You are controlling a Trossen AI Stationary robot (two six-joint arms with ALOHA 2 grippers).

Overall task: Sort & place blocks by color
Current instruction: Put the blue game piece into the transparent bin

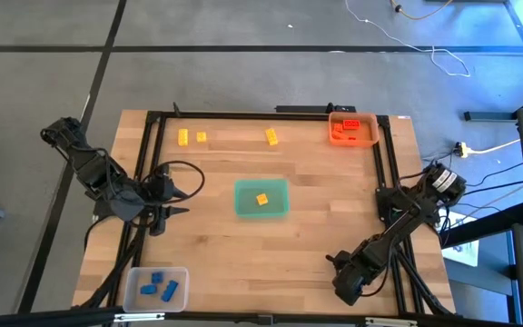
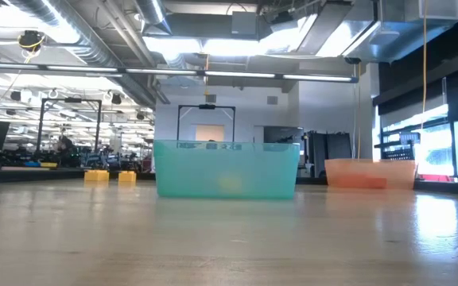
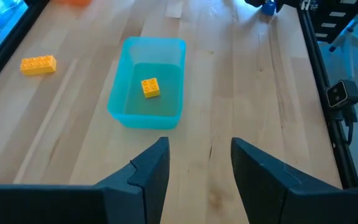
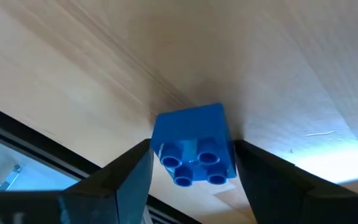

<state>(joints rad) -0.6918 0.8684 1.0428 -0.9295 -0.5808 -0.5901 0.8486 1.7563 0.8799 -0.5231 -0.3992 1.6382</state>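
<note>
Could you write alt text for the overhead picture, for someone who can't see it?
Seen from above, a wooden table holds a green tray with one yellow block at its centre, an orange tray of red blocks at the far right, and a clear tray of blue blocks at the near left. Three yellow blocks lie loose at the far edge; one dark arm waits at the left side, the other reaches down to the table at the near right.

A robotics lab or industrial workspace: exposed ceiling ducts (image 2: pixel 78 32), strip lights (image 2: pixel 237 48) and rows of equipment racks (image 2: pixel 70 127) beyond the wooden tabletop (image 1: pixel 271 245), with cables (image 1: pixel 416 41) trailing across grey floor.
</note>
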